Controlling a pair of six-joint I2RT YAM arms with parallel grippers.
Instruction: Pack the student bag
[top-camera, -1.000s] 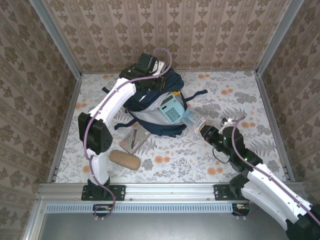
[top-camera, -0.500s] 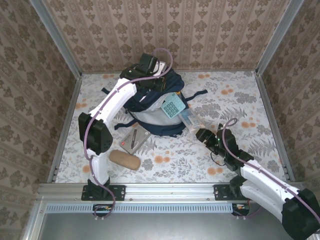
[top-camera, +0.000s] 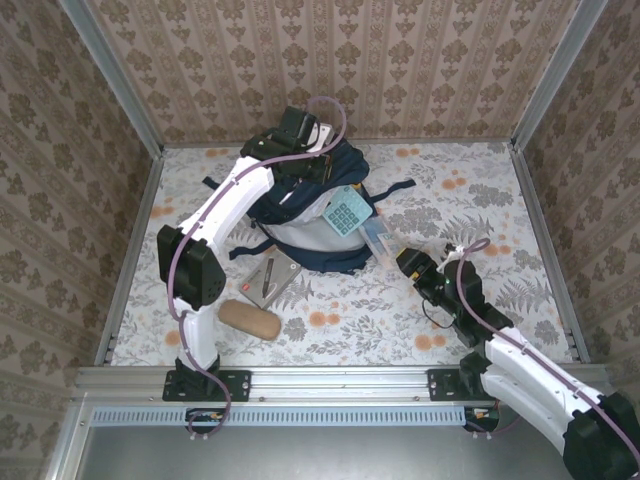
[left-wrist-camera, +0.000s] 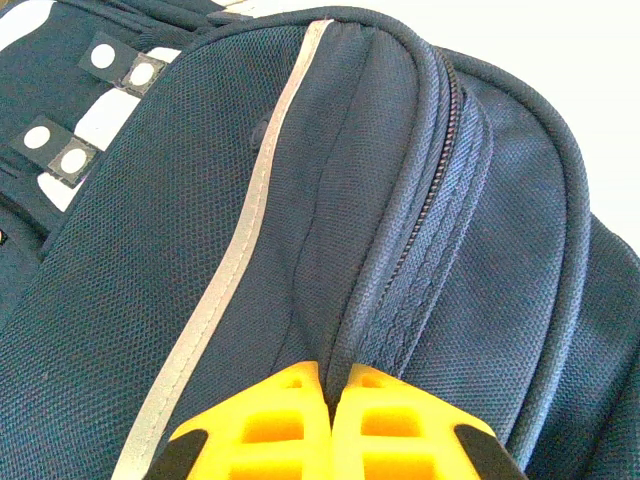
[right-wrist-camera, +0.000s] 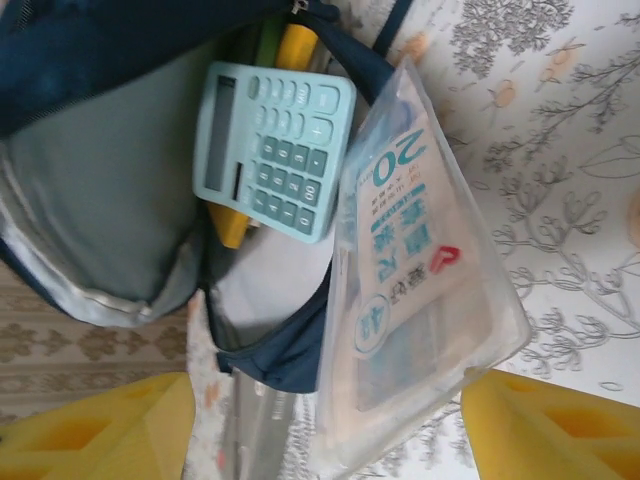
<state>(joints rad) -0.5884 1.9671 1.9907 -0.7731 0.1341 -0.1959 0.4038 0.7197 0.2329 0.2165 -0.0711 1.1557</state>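
- Backpack first: the student bag lies at the far middle of the floral table, with its mouth open toward the right arm and the pale grey lining showing.
- The left gripper is at the bag's far top edge. Its yellow tips are pressed together on a fold of navy fabric beside the zipper seam.
- The right gripper sits just off the bag's open mouth. Its fingers are spread wide and hold nothing.
- A clear plastic packet with blue print leans on the rim of the bag's mouth, between those spread fingers; I cannot tell whether they touch it.
- A light blue calculator rests in the bag's opening, over a yellow object.
- A grey notebook and a brown pouch lie on the table just near of the bag.
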